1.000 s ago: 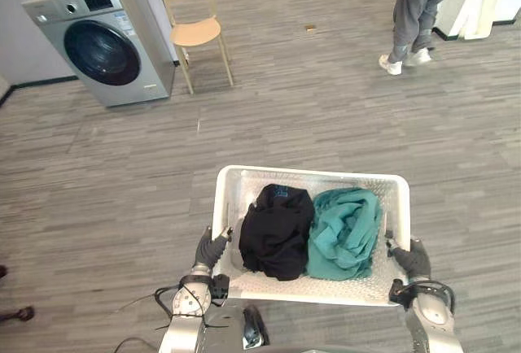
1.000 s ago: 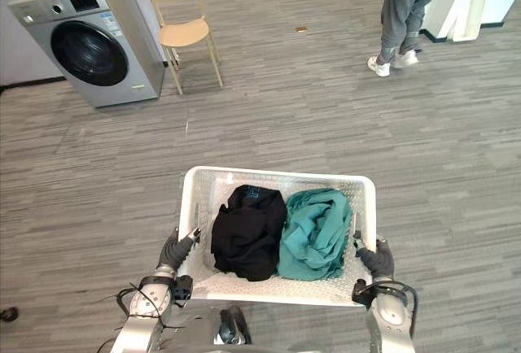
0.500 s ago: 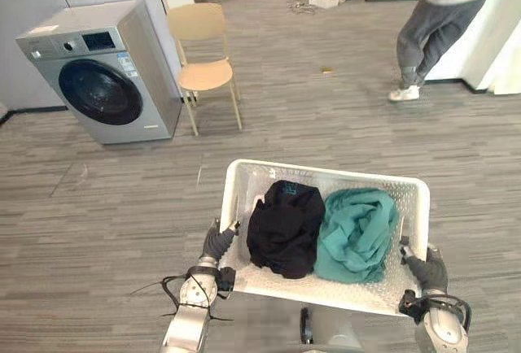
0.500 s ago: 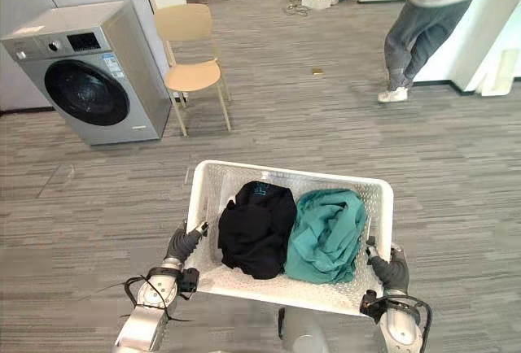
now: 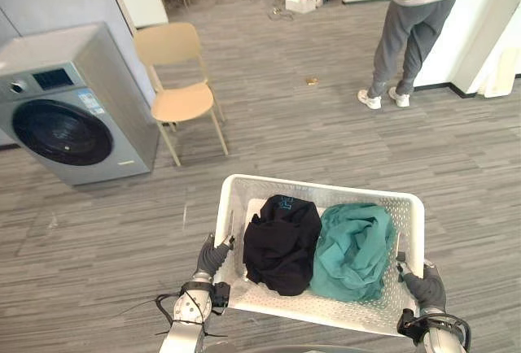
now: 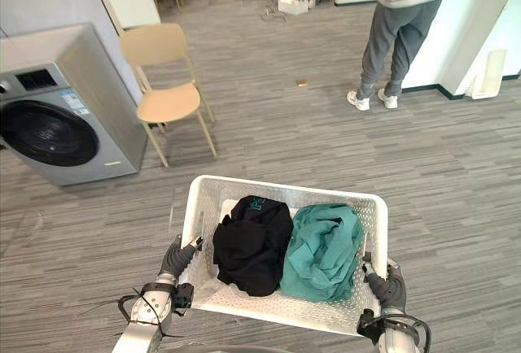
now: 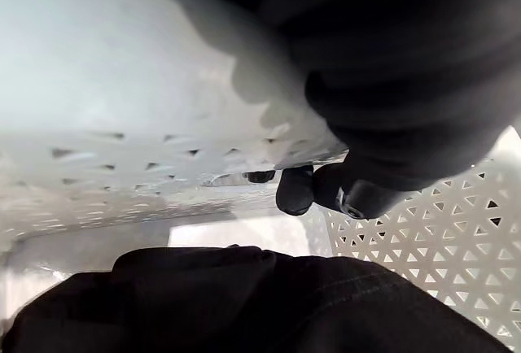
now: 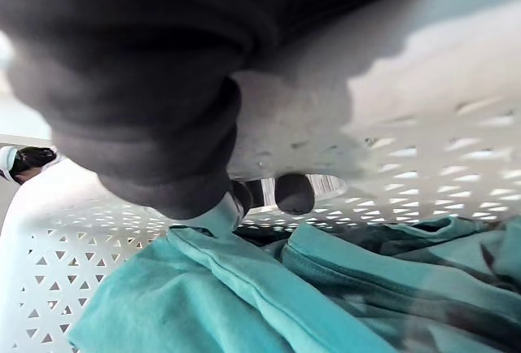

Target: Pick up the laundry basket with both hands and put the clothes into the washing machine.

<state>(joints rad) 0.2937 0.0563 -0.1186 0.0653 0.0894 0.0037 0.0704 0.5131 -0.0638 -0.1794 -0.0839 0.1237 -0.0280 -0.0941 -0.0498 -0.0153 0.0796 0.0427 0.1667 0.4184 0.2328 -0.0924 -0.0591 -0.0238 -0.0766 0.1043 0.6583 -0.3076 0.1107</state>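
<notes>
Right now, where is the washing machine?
In the left eye view the washing machine stands at the far left, beside the tan chair, ahead and left of the white basket.

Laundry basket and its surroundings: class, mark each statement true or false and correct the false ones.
1. The laundry basket holds a black garment and a teal garment. True.
2. The teal garment lies by the left robot hand. False: it lies by the right robot hand.
3. The washing machine has its door open. False: the door is shut.
4. A chair stands beside the washing machine. True.
5. Each robot hand grips one side of the laundry basket. True.
</notes>
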